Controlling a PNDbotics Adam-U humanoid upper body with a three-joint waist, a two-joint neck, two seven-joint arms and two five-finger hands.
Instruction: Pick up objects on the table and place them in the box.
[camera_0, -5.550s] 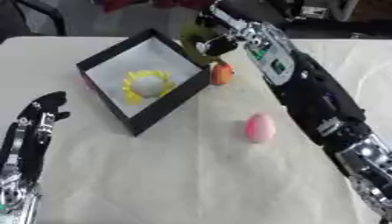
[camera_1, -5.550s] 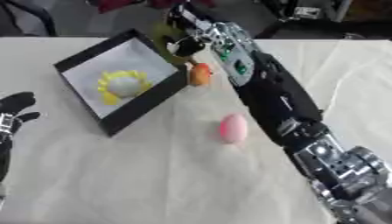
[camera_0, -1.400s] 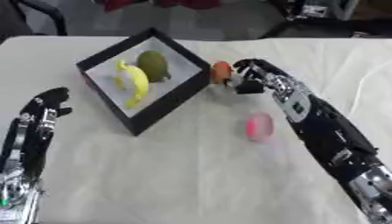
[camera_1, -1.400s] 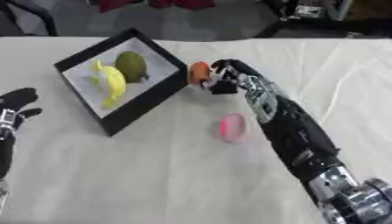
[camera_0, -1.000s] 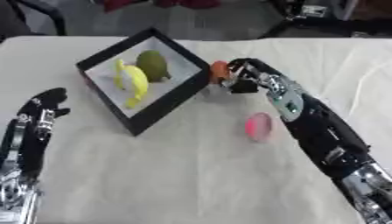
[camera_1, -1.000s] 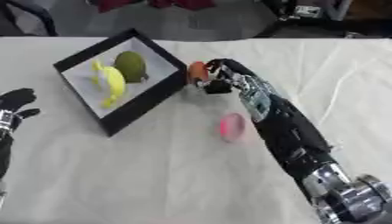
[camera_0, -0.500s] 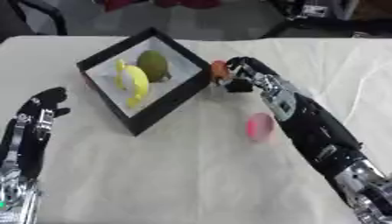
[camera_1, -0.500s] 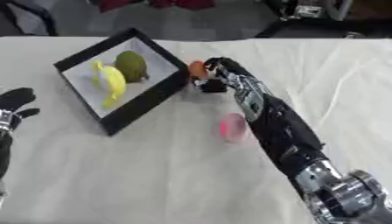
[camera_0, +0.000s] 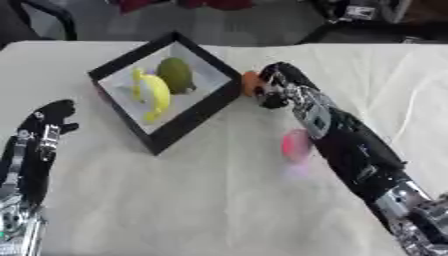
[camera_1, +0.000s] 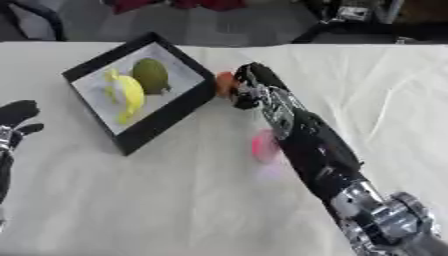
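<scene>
table (camera_0: 219, 210): covered with cream cloth, some creases at right side | floor (camera_0: 114, 22): grey, seen beyond far edge of table | dark chair frame (camera_0: 48, 15): at upper left corner | black stand or legs (camera_1: 350, 27): at upper right, with blurred equipment above | red shape (camera_1: 188, 4): at top edge, cannot identify | light: soft, even

Bright, even light; both views soft and motion-blurred, shadows faint
</scene>
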